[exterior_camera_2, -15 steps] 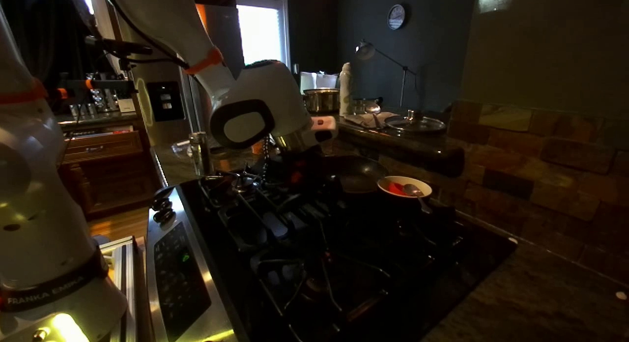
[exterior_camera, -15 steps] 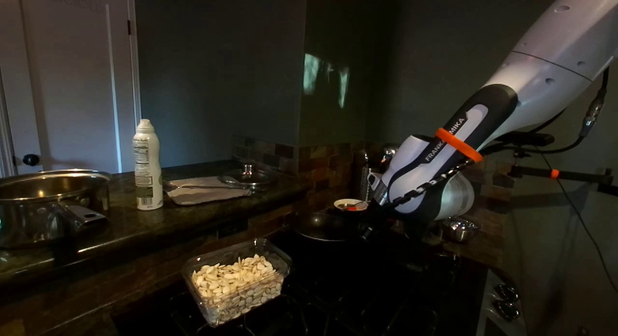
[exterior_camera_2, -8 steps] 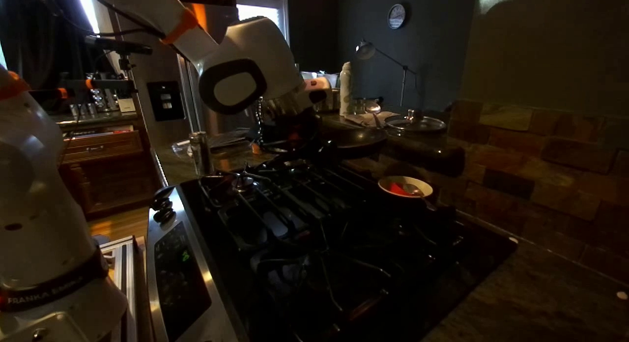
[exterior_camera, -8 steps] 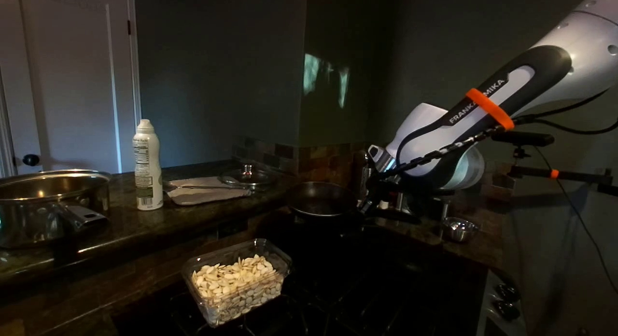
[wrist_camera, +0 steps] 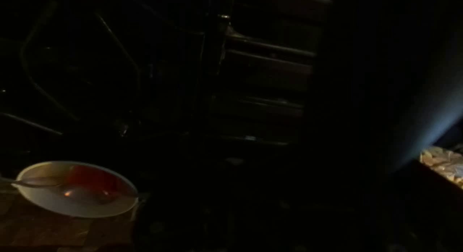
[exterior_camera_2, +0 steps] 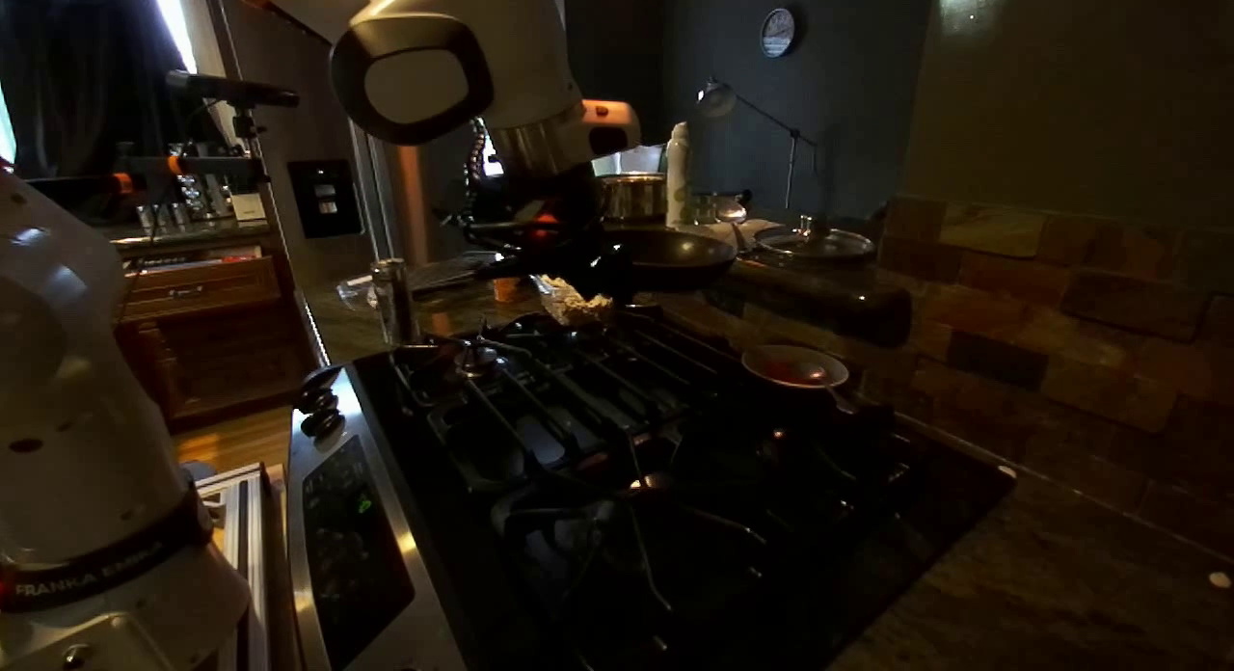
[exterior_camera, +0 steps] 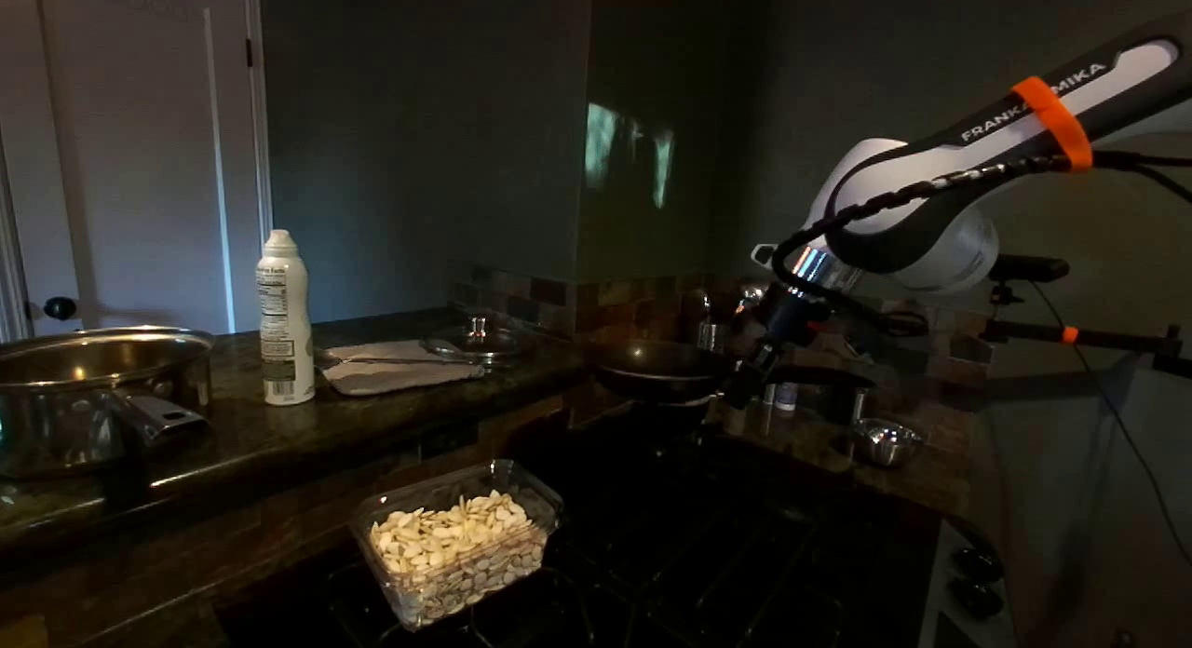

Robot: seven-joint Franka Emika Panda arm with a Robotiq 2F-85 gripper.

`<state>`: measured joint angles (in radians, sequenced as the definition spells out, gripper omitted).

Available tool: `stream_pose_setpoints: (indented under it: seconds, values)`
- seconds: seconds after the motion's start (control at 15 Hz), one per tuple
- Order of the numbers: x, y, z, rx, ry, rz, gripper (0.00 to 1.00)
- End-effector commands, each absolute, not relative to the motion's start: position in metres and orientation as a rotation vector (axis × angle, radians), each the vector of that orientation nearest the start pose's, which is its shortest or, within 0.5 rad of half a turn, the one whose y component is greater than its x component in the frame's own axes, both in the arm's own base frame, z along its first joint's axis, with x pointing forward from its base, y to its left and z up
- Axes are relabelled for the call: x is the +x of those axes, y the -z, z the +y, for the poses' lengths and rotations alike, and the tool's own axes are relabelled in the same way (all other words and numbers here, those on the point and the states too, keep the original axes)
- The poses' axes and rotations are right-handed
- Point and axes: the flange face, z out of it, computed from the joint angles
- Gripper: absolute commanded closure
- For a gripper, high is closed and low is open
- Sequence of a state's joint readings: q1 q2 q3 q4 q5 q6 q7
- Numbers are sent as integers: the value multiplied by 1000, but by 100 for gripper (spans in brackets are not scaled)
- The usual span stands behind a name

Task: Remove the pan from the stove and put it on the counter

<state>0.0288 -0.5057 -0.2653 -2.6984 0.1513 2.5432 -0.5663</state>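
"Well, how stands your pincer point(exterior_camera: 742, 385)?"
"Narrow: I hold the pan point(exterior_camera: 656, 373) at its handle point(exterior_camera: 824, 378)."
"Pan position?"
"Aloft, clear of the stove point(exterior_camera: 764, 536). In an exterior view: nine o'clock from my pincer, counter point(exterior_camera: 242, 434) farther out."

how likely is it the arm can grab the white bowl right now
Probably not: the gripper seems occupied holding the pan, so it would likely need to set that down first, though nothing seems to block the bowl from above.
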Motion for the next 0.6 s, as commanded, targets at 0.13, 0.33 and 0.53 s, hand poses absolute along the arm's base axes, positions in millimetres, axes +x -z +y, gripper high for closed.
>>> stream_pose_setpoints:
  seconds: [0.13, 0.33, 0.53]
  values:
    - [348, -440, -142, -2976, 759, 38, 100]
    - [355, -436, -148, -2971, 716, 39, 100]
    - [356, -437, -153, -2955, 724, 100, 100]
